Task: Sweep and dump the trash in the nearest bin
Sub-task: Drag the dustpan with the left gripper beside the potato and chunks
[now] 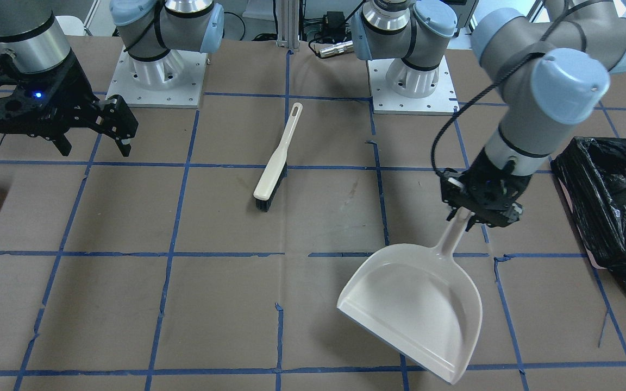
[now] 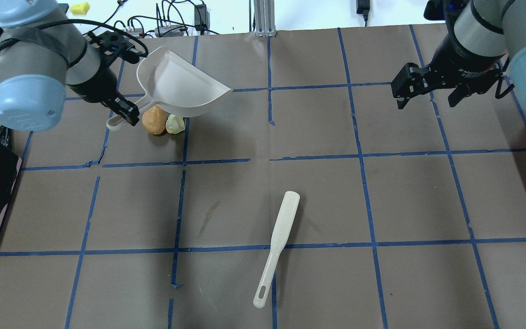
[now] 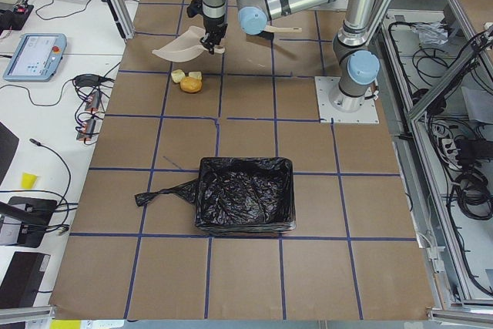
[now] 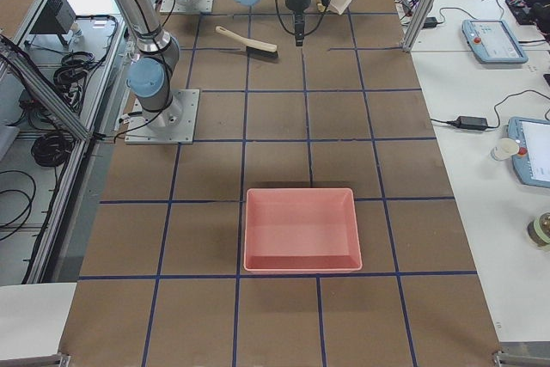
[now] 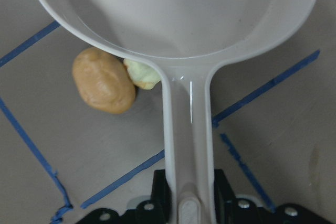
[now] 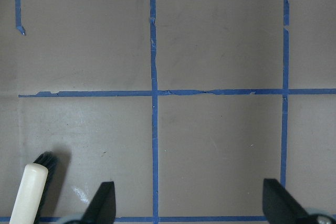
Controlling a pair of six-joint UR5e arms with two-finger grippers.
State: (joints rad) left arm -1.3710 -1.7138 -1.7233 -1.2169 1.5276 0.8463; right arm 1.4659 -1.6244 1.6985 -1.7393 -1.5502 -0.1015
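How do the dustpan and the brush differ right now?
The dustpan is held in the left pincer, tilted above the trash; the brush lies flat on the table, away from the open right pincer. The dustpan is a wide scoop; the brush is slim, with dark bristles. Both are cream-coloured.

One fixed camera at the operators' edge of the bench (image 1: 128,304) faces the robot bases (image 1: 156,73), looking steeply down; another looks forward from behind them. Two stand farther off, beyond each end, looking along it. Both wrist cameras look down from close. Front, overhead and right-end views share the brush (image 1: 279,158); overhead and left-wrist share the dustpan (image 2: 178,89).
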